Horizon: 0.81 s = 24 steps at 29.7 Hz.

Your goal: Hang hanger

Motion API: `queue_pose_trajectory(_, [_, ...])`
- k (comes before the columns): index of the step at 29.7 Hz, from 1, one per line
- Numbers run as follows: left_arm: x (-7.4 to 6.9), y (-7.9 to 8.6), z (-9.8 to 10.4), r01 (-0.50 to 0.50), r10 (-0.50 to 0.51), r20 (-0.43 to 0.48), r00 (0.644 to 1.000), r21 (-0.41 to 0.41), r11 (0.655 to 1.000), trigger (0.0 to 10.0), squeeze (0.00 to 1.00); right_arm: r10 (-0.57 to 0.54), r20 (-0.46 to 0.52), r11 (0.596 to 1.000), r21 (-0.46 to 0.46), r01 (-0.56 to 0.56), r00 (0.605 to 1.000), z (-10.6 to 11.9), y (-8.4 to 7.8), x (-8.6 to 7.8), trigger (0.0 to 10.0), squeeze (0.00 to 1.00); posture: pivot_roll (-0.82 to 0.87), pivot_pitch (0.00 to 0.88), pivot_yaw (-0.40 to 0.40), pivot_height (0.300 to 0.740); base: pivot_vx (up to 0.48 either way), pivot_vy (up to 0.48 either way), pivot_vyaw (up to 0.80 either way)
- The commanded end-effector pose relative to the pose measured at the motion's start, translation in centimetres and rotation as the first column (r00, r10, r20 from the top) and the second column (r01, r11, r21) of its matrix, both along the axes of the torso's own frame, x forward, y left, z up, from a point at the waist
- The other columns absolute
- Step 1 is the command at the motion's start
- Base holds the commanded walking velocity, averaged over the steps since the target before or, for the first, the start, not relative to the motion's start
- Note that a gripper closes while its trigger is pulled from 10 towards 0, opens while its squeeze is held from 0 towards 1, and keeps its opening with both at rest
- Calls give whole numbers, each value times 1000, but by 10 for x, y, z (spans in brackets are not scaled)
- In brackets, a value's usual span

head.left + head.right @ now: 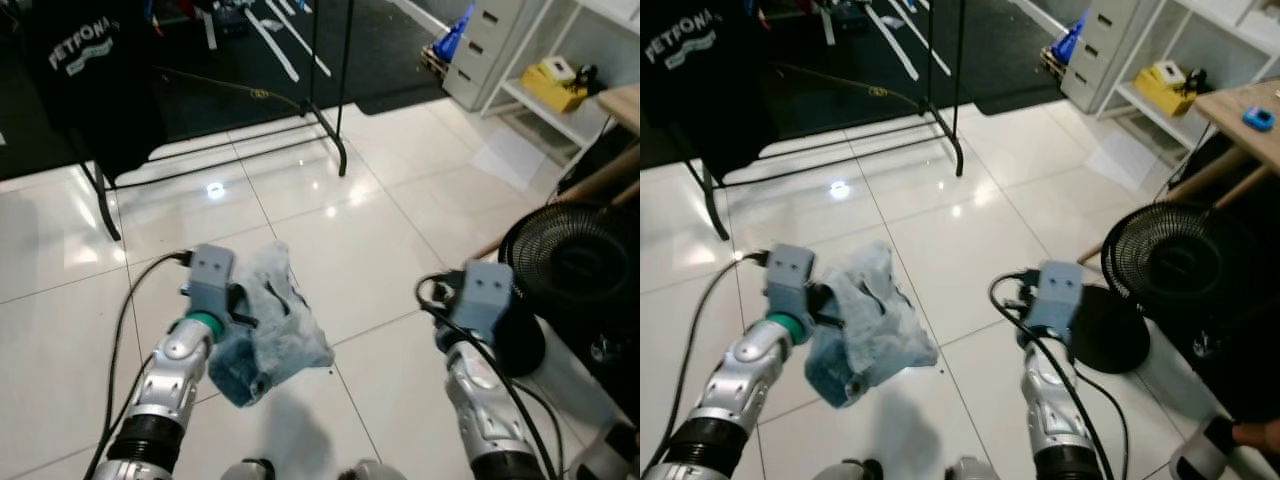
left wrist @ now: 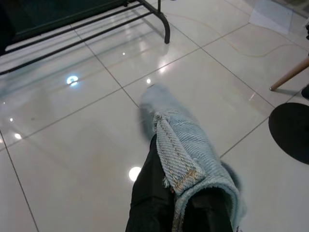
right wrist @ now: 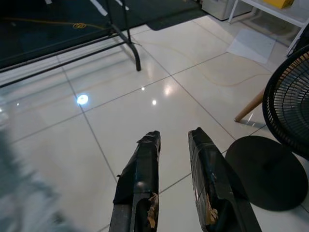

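garment: pale blue denim piece [image 1: 268, 325], bunched, held above the tile floor [image 1: 380, 230] at the left gripper; hanger itself not distinguishable inside the cloth
left gripper: left gripper [image 2: 181, 208] clamped on the denim, black fingers [image 2: 149, 193] wrapped by the fabric's frayed hem; the rest of the piece droops ahead of the fingers
right gripper: right gripper [image 3: 171, 179] empty, fingers narrowly apart, pointing at bare tile beside the fan's round base
rack: black clothes rack [image 1: 330, 110] ahead, well apart from the robot; dark T-shirt [image 1: 85, 70] already hanging at its left end
surroundings: black fan [image 1: 570, 265] on the right, close to the right arm; white shelf [image 1: 560, 100] with a yellow item behind
step: carrying stage, judged; load in hand, hanging not yet started
next move: likely needs an approach to the rack, then raising the left arm to rail height; rail itself out of frame, so aim is uncertain
risk: loose cloth may snag or slip
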<state>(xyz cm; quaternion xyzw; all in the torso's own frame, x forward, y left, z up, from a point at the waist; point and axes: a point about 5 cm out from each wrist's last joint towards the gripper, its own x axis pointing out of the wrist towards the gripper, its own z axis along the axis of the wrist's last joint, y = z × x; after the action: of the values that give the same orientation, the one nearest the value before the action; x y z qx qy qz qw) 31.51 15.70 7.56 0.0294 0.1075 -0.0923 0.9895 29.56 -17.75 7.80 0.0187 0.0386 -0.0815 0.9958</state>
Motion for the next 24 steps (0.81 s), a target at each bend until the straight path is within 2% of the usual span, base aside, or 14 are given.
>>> queue_pose_trajectory(1, [-1,-5,1,10,-10,6,1000,-19,1000,10000,0,-24,-17,1000,0,24,1000,-4,-7,-3,10000,0,-14,69,31,740,319,0,0])
queue_pose_trajectory(24, [-4,-1,4,-18,18,12,1000,-18,1000,10000,0,15,-4,1000,-16,-15,1000,-3,-1,5,10000,0,17,74,14,740,321,0,0])
